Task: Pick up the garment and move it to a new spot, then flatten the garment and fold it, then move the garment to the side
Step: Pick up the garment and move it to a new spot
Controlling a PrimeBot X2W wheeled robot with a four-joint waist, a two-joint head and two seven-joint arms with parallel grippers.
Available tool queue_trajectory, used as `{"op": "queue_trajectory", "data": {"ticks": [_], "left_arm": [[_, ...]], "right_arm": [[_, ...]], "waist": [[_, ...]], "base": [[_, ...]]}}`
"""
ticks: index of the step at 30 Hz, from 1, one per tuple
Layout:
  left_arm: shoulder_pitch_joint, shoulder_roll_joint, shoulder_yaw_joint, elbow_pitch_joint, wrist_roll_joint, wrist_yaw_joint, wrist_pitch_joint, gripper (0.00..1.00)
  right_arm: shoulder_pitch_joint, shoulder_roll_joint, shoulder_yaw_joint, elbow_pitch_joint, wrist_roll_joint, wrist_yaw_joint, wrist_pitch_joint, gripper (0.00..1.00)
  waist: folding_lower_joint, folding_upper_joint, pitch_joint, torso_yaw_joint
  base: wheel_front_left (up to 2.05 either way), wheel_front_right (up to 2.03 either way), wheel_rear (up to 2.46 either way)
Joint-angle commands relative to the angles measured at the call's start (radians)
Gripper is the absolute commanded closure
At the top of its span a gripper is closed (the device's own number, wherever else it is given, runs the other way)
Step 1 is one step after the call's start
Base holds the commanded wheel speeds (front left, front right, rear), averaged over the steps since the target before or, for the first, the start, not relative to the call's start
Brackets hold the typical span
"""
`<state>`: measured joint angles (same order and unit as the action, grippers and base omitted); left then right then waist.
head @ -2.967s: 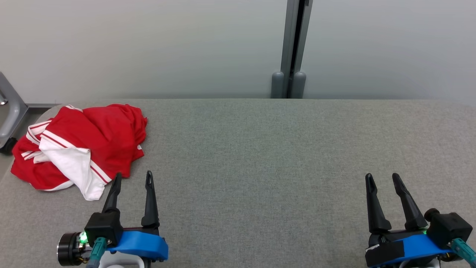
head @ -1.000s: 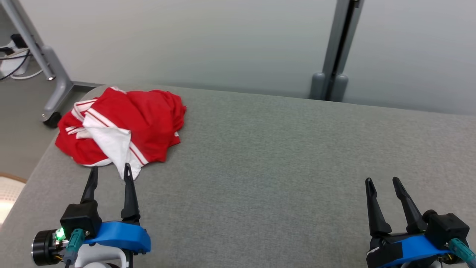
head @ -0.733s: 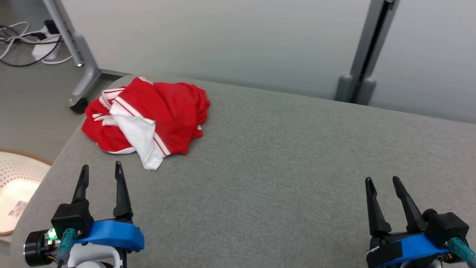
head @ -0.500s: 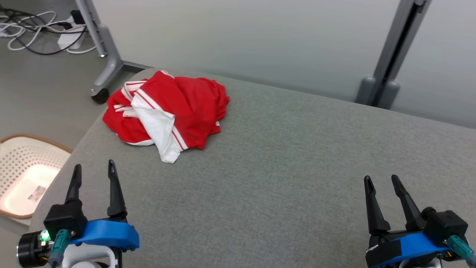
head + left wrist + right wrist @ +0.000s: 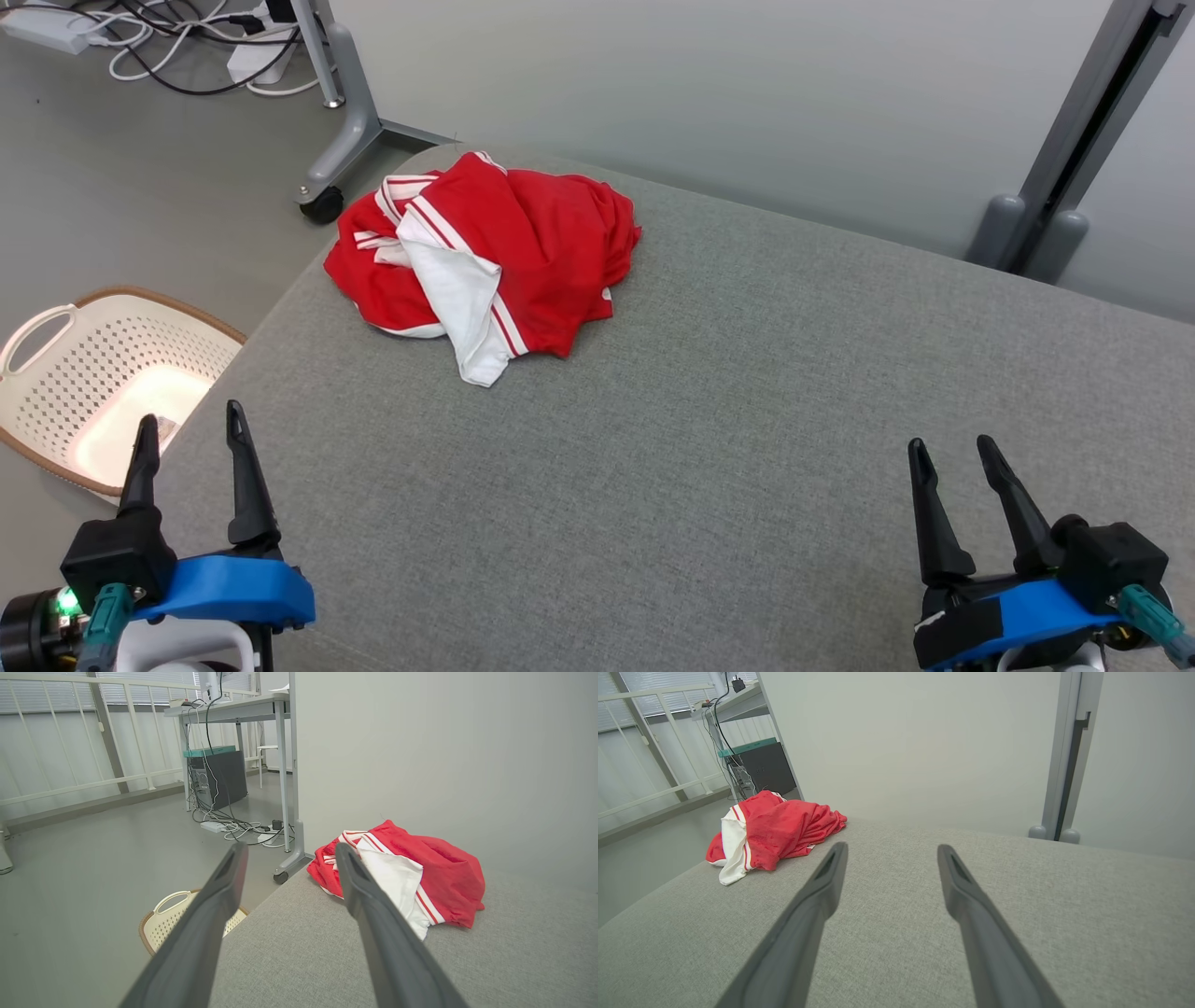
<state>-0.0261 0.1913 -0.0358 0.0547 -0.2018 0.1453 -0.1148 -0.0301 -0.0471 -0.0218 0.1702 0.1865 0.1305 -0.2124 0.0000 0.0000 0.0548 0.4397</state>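
At far left corner of grey table (image 5: pixel 728 420): red-and-white garment (image 5: pixel 537 243), bunched, untouched. Left gripper (image 5: pixel 189 415) nearest, fingers spread wide, empty; right gripper (image 5: pixel 952 443) likewise, well apart. Advice: reach left, pinch thick red fold, not loose white flap; mind basket (image 5: pixel 93 373) below edge.

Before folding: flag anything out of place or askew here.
The red and white garment lies crumpled in a heap on the grey table, at its far left corner. Nothing else stands out.

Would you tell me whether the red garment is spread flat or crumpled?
Crumpled: the garment lies bunched in a heap on the grey table, white panel twisted over red folds, no flat outline.
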Motion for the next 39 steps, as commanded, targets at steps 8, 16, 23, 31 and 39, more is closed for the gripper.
{"op": "queue_trajectory", "data": {"ticks": [8, 16, 23, 31, 39], "left_arm": [[-0.025, 0.011, 0.026, -0.001, -0.029, 0.011, -0.006, 0.0], [-0.162, 0.062, 0.064, 0.035, -0.064, -0.023, -0.003, 0.0], [-0.406, 0.129, 0.085, 0.097, -0.097, -0.071, 0.001, 0.0], [-0.661, 0.189, 0.087, 0.275, -0.136, -0.133, 0.027, 0.0], [-0.851, 0.213, 0.065, 0.509, -0.153, -0.175, 0.061, 0.0]], "right_arm": [[-0.024, -0.006, 0.008, -0.009, -0.01, 0.0, 0.009, 0.0], [-0.055, -0.006, 0.001, -0.068, -0.057, 0.0, 0.041, 0.0], [-0.099, -0.006, -0.005, -0.173, -0.102, 0.0, 0.075, 0.0], [-0.141, -0.006, -0.005, -0.262, -0.133, 0.0, 0.106, 0.0], [-0.165, -0.005, -0.024, -0.345, -0.161, 0.0, 0.127, 0.0]], "waist": [[0.0, 0.0, 0.024, -0.025], [0.0, 0.0, 0.099, -0.068], [0.0, 0.0, 0.225, -0.137], [0.0, 0.0, 0.349, -0.226], [0.0, 0.0, 0.456, -0.285]], "base": [[0.0, 0.0, 0.0], [0.0, 0.0, 0.0], [0.0, 0.0, 0.0], [0.0, 0.0, 0.0], [0.0, 0.0, 0.0]]}}
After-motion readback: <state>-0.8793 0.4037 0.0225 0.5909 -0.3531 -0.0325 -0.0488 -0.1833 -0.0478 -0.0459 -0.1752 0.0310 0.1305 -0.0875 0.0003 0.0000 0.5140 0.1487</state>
